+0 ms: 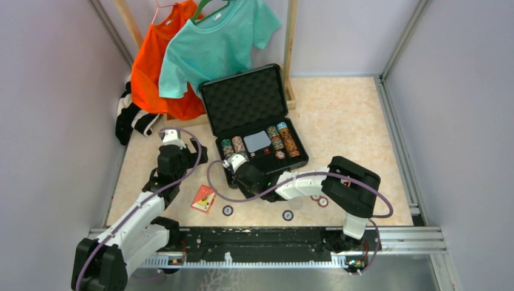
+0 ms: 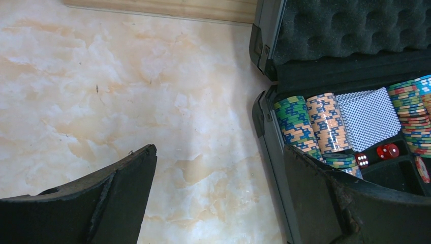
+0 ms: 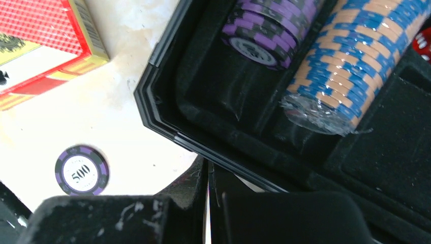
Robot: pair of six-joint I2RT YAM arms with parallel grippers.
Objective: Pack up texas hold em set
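The black briefcase lies open mid-table, foam lid up. Rows of poker chips, a blue-backed card deck and red dice sit in its tray. My left gripper is open over bare table left of the case, nothing between its fingers. My right gripper is shut and empty at the case's near-left corner, its tips just outside the rim. A red-orange card box and a loose purple chip lie on the table nearby.
More loose chips lie near the front edge and under the right arm. An orange shirt and a teal shirt hang on a wooden rack behind the case. A black-and-white garment lies at back left.
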